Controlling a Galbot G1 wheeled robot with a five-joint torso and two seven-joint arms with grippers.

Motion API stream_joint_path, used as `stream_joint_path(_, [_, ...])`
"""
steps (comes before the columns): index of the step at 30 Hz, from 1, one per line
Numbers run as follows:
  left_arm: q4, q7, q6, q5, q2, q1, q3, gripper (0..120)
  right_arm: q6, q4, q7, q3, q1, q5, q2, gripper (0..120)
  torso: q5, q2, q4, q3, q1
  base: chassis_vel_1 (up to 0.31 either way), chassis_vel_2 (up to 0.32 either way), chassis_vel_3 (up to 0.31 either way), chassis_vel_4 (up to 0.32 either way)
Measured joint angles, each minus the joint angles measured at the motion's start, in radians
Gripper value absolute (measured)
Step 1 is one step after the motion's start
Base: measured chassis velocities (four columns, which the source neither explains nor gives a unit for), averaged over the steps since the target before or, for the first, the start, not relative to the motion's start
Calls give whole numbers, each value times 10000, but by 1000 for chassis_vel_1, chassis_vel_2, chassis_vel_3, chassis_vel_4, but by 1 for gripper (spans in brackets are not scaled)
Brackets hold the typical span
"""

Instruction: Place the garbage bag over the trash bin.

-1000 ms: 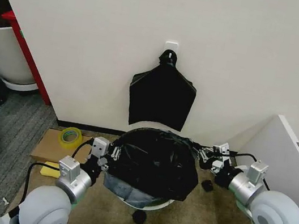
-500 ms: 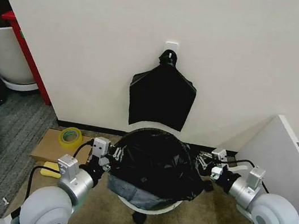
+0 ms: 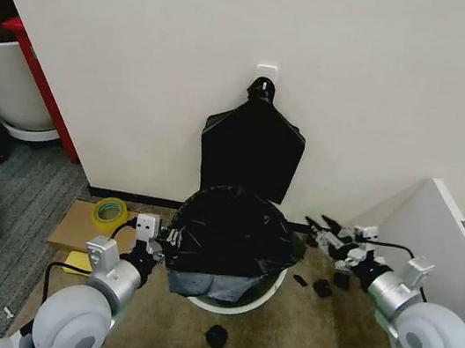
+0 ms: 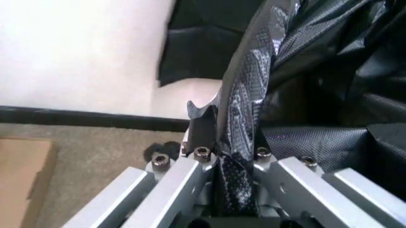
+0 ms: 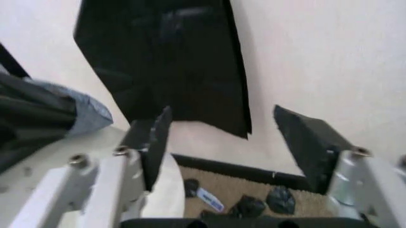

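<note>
My left gripper (image 3: 159,248), jaws clamped on garbage bag (image 3: 232,232) hem at trash bin (image 3: 233,303) nine o'clock rim. My right gripper (image 3: 323,230), jaws wide, empty, near three o'clock. Bag draped over mouth; right side probably unseated.

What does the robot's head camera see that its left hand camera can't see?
Head view alone: the yellow tape roll, the trash bin rim, and the open right gripper beside the bin. Left wrist view alone: a close look at the left gripper pinching the plastic. Both: the garbage bag and the black bundle on the wall.
</note>
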Motion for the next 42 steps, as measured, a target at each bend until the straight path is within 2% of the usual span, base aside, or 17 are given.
stream_joint_path(2, [-79, -242, 32, -81, -186, 148, -334, 1, -258, 484, 400, 287, -239, 229, 63, 69, 2, 0, 12, 0, 0, 0, 0, 0, 0])
stream_joint_path(4, [4, -508, 29, -210, -288, 17, -369, 1, -564, 1291, 902, 807, -882, 557, 185, 79, -2, 0, 9, 0, 0, 0, 0, 0, 0])
stream_joint_path(6, [63, -645, 19, -307, -332, -64, -366, 1, -711, 1667, 1123, 1010, -1178, 734, 264, 83, -3, 0, 0, 0, 0, 0, 0, 0, 0])
stream_joint_path(7, [136, -827, -14, -481, -385, -160, -342, 1, -930, 2328, 1442, 1270, -1630, 1108, 431, 88, -2, 0, -6, -1, 0, 0, 0, 0, 0])
stream_joint_path(10, [305, -1003, -107, -724, -435, -280, -214, 1, -1350, 3388, 1766, 1364, -2385, 1499, 847, 98, -2, 0, 0, -1, 0, 0, 0, 0, 0])
stream_joint_path(12, [404, -1028, -114, -798, -436, -377, -117, 1, -1460, 3935, 1729, 1165, -2766, 1302, 1141, 100, -2, 0, 3, -1, 0, 0, 0, 0, 0])
stream_joint_path(16, [486, -1030, -123, -820, -432, -510, -24, 1, -1703, 4162, 1829, 764, -3139, 1208, 1381, 100, 0, 0, 2, -1, 0, 0, 0, 0, 0])
stream_joint_path(20, [521, -1004, -126, -785, -399, -556, 55, 1, -2412, 4182, 2646, 117, -3395, 1471, 1485, 100, 0, 0, 2, -1, -1, 0, 0, 0, 0])
stream_joint_path(22, [516, -995, -126, -779, -393, -548, 62, 1, -2451, 4182, 2739, 62, -3365, 1523, 1499, 100, 0, 0, 2, -1, -1, 0, 0, 0, 0])
stream_joint_path(24, [396, -925, -126, -723, -383, -471, 98, 1, -2568, 4167, 3291, -241, -2999, 2312, 1664, 100, 0, 0, 5, 0, 0, 0, 0, 0, 0])
stream_joint_path(27, [365, -920, -126, -655, -387, -449, 126, 1, -2475, 4159, 3337, -297, -2910, 2882, 1774, 100, 1, 0, 5, 0, 0, 0, 0, 0, 0])
stream_joint_path(29, [364, -925, -128, -553, -403, -429, 159, 1, -2263, 4145, 3177, -312, -2881, 3410, 1900, 100, 0, 0, 3, 0, 0, 0, 0, 0, 0])
stream_joint_path(36, [364, -954, -153, -436, -442, -407, 180, 1, -2104, 4123, 2671, -239, -2830, 3576, 1808, 100, 0, -1, 3, 0, 0, 0, 0, 0, 0])
stream_joint_path(42, [452, -1034, -177, -381, -424, -419, 180, 1, -2026, 4109, 1444, -345, -2789, 4536, 1733, 100, 0, -1, 3, 0, 0, 0, 0, 0, 0])
